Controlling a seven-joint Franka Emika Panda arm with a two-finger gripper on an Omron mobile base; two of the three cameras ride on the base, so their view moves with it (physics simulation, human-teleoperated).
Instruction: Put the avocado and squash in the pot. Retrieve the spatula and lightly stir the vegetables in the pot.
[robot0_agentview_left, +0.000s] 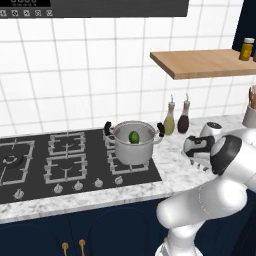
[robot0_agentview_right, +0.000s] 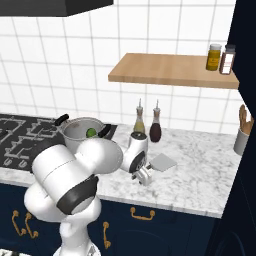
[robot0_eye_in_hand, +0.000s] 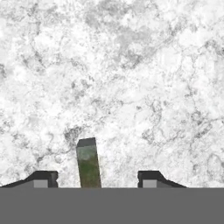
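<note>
The white-and-grey marbled stone counter (robot0_agentview_left: 176, 174) carries a black gas hob (robot0_agentview_left: 35, 172). On its right burner stands the shiny steel pot (robot0_agentview_left: 131, 150) with black side handles, ready for cooking. The two-finger gripper (robot0_eye_in_hand: 96, 177) hangs low over bare counter right of the pot, jaws spread either side of a narrow greenish bar (robot0_eye_in_hand: 89, 164) I cannot identify, touching neither side. The small green egg-shaped avocado (robot0_agentview_left: 134, 137) lies inside the pot.

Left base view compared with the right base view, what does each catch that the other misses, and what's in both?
Left base view: the control panel up top and the cooktop's far-left burner. Right base view: a flat grey square lying on the counter. Shared: the pot holding the avocado, two bottles and the wooden shelf.
</note>
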